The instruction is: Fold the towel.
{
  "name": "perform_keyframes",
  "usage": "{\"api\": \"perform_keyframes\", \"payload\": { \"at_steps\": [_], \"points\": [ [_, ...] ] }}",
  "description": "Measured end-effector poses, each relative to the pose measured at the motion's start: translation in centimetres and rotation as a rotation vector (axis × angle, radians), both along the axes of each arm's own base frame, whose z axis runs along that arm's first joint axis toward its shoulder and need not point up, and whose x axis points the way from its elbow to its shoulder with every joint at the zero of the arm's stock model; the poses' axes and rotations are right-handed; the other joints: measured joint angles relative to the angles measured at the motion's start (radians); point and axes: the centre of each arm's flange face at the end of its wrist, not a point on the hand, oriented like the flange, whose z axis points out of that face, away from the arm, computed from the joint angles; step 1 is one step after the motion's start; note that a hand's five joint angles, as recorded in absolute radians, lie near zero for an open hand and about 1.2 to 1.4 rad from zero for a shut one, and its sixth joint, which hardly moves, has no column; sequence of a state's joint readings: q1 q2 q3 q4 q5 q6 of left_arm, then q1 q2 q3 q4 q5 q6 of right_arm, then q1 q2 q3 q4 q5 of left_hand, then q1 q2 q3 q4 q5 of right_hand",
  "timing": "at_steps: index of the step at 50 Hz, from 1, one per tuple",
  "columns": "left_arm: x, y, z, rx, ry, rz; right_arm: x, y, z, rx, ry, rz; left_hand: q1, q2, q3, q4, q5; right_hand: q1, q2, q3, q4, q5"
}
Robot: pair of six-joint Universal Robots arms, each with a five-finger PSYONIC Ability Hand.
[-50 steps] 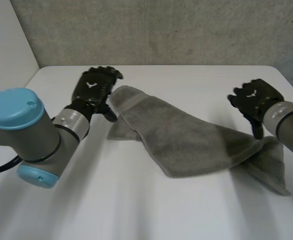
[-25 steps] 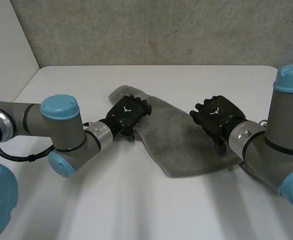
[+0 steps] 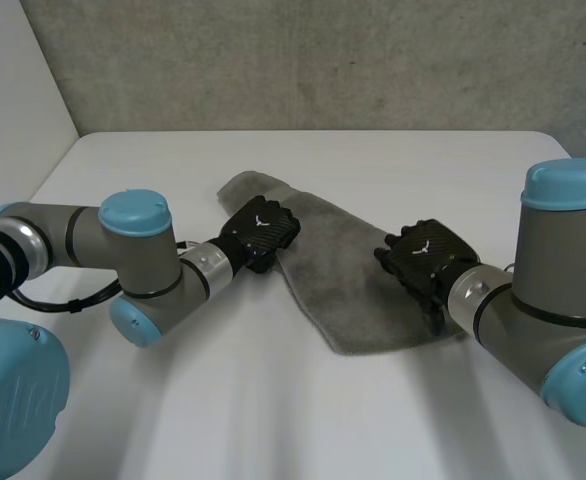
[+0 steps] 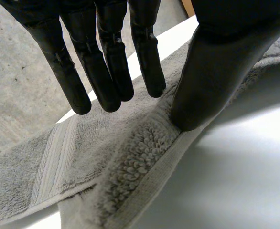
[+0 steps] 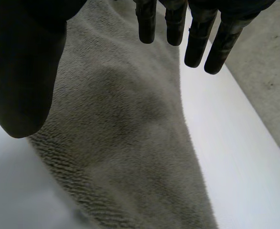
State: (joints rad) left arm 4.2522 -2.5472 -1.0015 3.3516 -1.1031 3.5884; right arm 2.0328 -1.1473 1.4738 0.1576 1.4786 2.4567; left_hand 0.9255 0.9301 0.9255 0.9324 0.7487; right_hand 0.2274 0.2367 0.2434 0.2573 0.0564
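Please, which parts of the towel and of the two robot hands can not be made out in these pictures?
- Head view: the right robot hand and its arm hide the right end of the towel.
- Head view: the left robot hand covers the towel edge under it.
- Right wrist view: the picture's edges cut the towel off; whether fingertips touch it is unclear.
- Left wrist view: the thumb hides the towel beneath it.

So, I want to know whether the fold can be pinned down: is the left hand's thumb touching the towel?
Touching. The left wrist view shows the left hand with its thumb tip pressed into the towel at its hemmed edge.
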Motion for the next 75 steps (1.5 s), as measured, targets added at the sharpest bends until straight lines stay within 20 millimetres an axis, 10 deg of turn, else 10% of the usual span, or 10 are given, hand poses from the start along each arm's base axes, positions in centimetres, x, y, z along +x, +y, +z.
{"api": "perform_keyframes", "payload": {
  "at_steps": [29, 61, 75],
  "points": [
    [-1.0, 1.1, -0.6, 0.003, -0.006, -0.036, 2.4, 1.3, -2.3, 0.294, -0.347, -0.095, -0.117, -0.122, -0.114, -0.126, -0.117, 0.0, 0.0, -0.004, 0.0, 0.0],
    [-1.8, 1.0, 0.9, -0.02, 0.018, -0.034, 3.5, 0.1, -6.9, 0.318, -0.396, -0.174, 0.343, 0.335, 0.376, 0.383, 0.354, 0.261, 0.265, 0.259, 0.242, 0.271],
    [-1.6, 1.0, 3.3, 0.04, 0.103, 0.003, 3.3, -0.3, -6.1, 0.293, -0.404, -0.193, 0.343, 0.338, 0.376, 0.383, 0.354, 0.989, 0.748, 0.553, 1.065, 1.116]
  ]
}}
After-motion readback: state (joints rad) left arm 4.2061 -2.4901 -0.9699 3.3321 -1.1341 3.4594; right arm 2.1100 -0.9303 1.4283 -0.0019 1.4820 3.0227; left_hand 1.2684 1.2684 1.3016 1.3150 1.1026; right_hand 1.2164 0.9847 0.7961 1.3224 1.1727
